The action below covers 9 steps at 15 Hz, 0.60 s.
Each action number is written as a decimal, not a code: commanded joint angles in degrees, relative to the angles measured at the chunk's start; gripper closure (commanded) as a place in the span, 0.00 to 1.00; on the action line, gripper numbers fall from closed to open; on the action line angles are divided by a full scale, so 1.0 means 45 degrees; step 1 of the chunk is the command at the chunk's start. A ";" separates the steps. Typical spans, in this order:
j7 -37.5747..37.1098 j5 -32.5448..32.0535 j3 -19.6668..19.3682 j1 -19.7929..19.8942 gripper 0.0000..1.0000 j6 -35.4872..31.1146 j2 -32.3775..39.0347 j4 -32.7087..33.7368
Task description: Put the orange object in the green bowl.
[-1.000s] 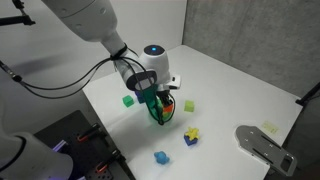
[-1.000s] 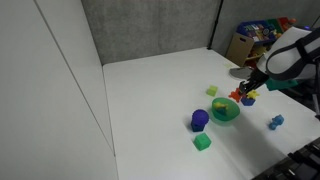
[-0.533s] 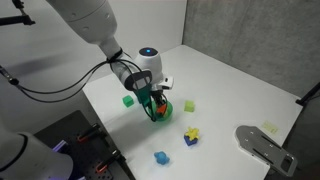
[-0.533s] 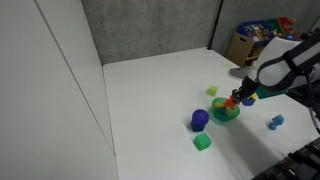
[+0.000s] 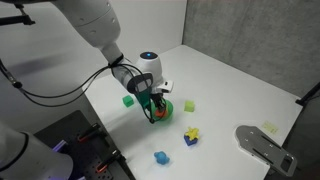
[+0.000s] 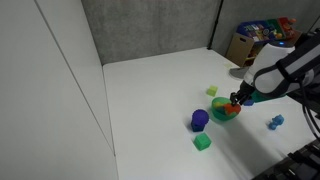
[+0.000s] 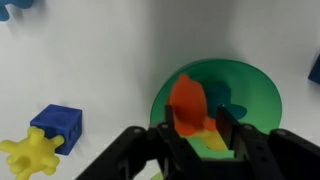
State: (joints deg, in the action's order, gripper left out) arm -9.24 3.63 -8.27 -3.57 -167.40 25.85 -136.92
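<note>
In the wrist view my gripper (image 7: 196,122) is opening around the orange object (image 7: 187,103), a knobbly toy piece, right over the green bowl (image 7: 255,95). In both exterior views the gripper (image 5: 153,108) (image 6: 236,103) hangs low over the bowl (image 5: 164,108) (image 6: 225,113), near the middle of the white table. The orange object shows as a small red-orange spot between the fingers (image 6: 235,101). The gripper hides much of the bowl in an exterior view.
A blue block (image 7: 57,122) and a yellow star piece (image 7: 30,152) lie next to the bowl. A green cube (image 5: 128,100), a light green block (image 5: 188,105), another blue block (image 5: 160,158), a purple ball (image 6: 199,119) and a grey device (image 5: 262,145) are also on the table.
The gripper has moved slightly down and over the bowl and is opening to release the orange object.
</note>
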 commanded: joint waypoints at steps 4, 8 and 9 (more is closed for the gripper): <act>-0.0262 -0.0184 -0.0123 0.0132 0.00 0.1224 -0.0767 0.0145; -0.0378 -0.0416 -0.0516 0.0347 0.00 0.2742 -0.1416 0.0536; -0.0302 -0.0514 -0.0579 0.0447 0.00 0.3231 -0.1674 0.0608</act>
State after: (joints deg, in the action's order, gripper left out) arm -9.37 3.52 -9.97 -2.76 -159.18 21.91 -135.28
